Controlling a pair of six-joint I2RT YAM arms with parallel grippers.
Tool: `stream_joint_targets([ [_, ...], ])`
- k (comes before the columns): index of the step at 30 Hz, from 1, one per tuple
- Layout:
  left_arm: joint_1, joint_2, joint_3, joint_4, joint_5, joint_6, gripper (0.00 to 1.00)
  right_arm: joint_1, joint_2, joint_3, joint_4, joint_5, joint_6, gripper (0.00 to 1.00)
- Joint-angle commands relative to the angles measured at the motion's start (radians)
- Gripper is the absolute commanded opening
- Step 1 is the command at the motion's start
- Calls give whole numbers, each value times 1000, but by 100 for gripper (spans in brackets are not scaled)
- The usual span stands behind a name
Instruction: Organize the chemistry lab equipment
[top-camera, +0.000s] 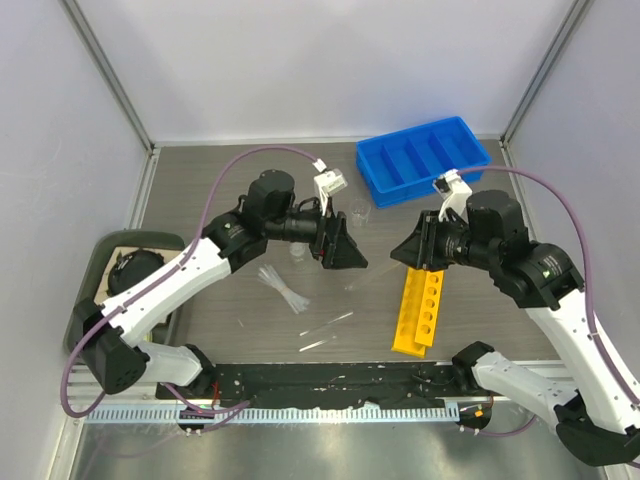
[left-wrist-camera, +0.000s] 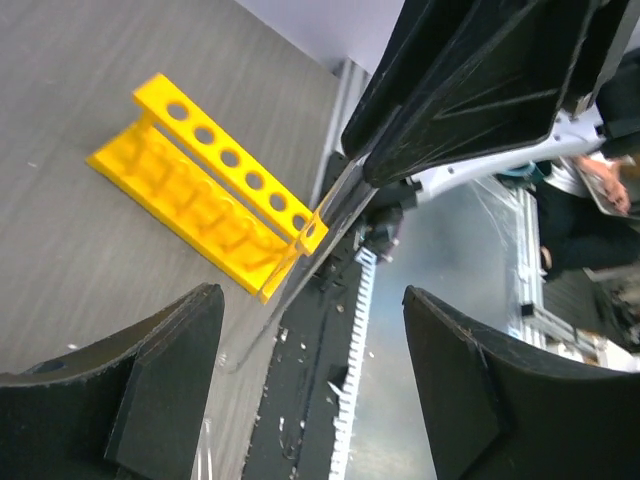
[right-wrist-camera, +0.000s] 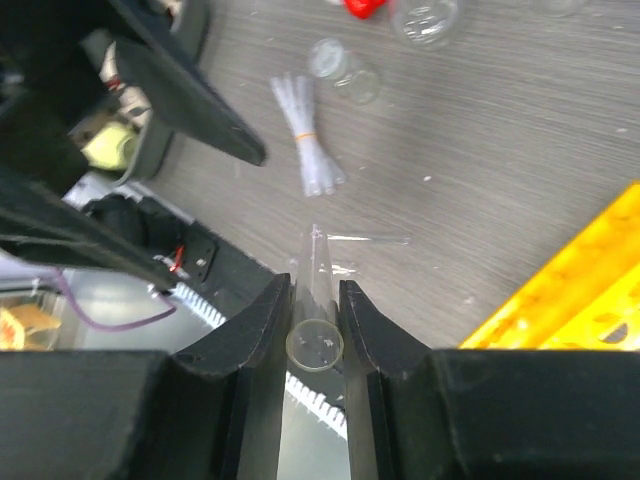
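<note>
Right gripper (right-wrist-camera: 315, 300): jaws clamped on a clear tube (right-wrist-camera: 315, 345), pads on the glass just below the open rim. The rim faces the wrist and the closed end points out toward the other arm.

Left gripper (left-wrist-camera: 310, 350): jaws wide apart and holding nothing. The free end of the tube reaches into the gap between them, near one finger; whether it touches I cannot tell.

Step in hand, as judged: seat this tube in the yellow rack (top-camera: 420, 310).
- Draw the left arm straight back first, so that its fingers do not knock the glass.
- Swing the right wrist down until the tube hangs plumb, closed end lowest.
- Centre it over one hole, lower it slowly, and part the jaws only once it sits.
- Grip is high on the tube, so expect sway; keep the moves slow.

Pose: both arms reach in over mid-table, wrists level, grippers tip to tip and near each other. The right wrist hangs above the far end of the rack. The blue bin (top-camera: 430, 183) stands beyond it.
</note>
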Motion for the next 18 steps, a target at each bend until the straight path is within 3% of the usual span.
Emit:
stream_joint_targets([
  [1, 3, -24, 126, -210, -264, 65, 77, 1, 37, 75, -30, 196, -25, 15],
  [4, 5, -32, 171, -343, -414, 76, 76, 1, 91, 136, -85, 376, -52, 14],
  [10, 5, -88, 143, -504, -554, 82, 75, 0, 210, 267, -189, 636, -98, 14],
  [14, 5, -183, 85, -566, -625, 67, 75, -21, 259, 288, -221, 749, -109, 13],
  [18, 3, -265, 19, -616, -703, 61, 76, -67, 287, 242, -206, 760, -114, 13],
])
